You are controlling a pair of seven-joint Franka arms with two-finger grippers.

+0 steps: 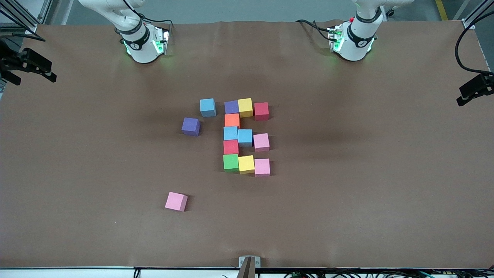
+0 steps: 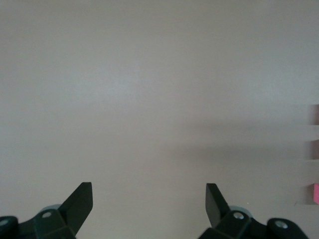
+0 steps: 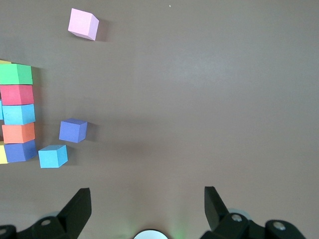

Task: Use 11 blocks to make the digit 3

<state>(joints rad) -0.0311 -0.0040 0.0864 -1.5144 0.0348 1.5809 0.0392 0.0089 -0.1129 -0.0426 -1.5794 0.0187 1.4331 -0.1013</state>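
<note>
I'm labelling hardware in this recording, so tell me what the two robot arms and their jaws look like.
Both arms are glossy white with black joint bands: the right arm, the left arm. Green lights glow at each base, and black cables run to them. The left gripper and right gripper have matte black, wedge-shaped jaws with small round silver screws.

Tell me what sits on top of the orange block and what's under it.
Nothing sits on the orange block; its top face is bare. It rests on the brown table, touching the purple block and a blue block. Its underside is hidden.
</note>
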